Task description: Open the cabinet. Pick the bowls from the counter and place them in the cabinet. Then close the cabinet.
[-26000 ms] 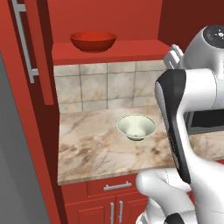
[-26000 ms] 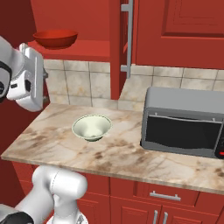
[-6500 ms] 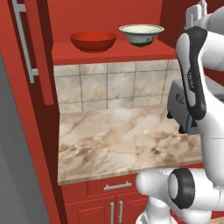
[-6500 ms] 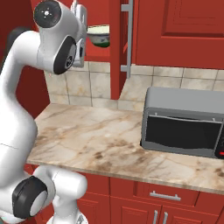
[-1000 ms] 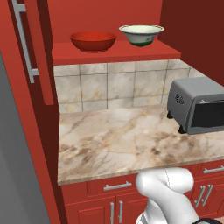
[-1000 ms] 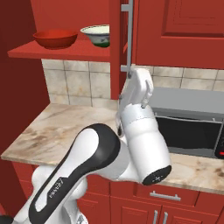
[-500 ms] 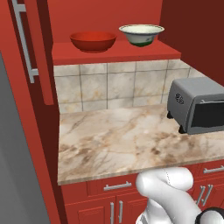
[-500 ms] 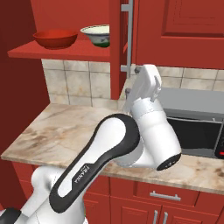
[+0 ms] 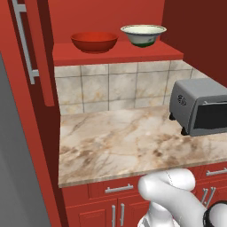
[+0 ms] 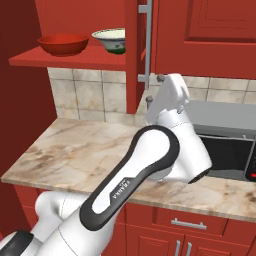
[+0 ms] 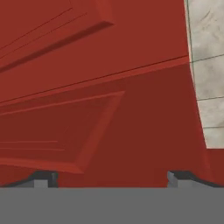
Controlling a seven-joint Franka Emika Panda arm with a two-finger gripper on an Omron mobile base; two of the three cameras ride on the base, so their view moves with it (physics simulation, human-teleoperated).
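Observation:
Both bowls sit on the cabinet's red inner shelf [image 9: 117,53]: the wide red bowl [image 9: 94,41] [image 10: 63,44] on the left, the pale greenish-white bowl [image 9: 143,34] [image 10: 111,40] to its right. The cabinet stands open. Its left door with a silver bar handle [image 9: 25,40] is swung out. The right door [image 10: 136,55] shows edge-on with its handle [image 10: 146,35]. My gripper [image 10: 154,89] is open beside the lower edge of that right door, below the handle. In the hand view the open gripper [image 11: 109,179] faces a red raised-panel door [image 11: 87,109] at close range, holding nothing.
The marble counter [image 9: 115,142] carries a grey toaster oven [image 9: 201,111] [image 10: 225,135] at its right end. Beige tiled backsplash [image 9: 111,88] runs behind it. Red base cabinets with short handles [image 10: 189,224] are below. My arm's elbow [image 10: 165,160] hangs over the counter's front.
The hand has shifted slightly right and up along the right door's edge while the elbow swung right. The bowls and doors have not moved.

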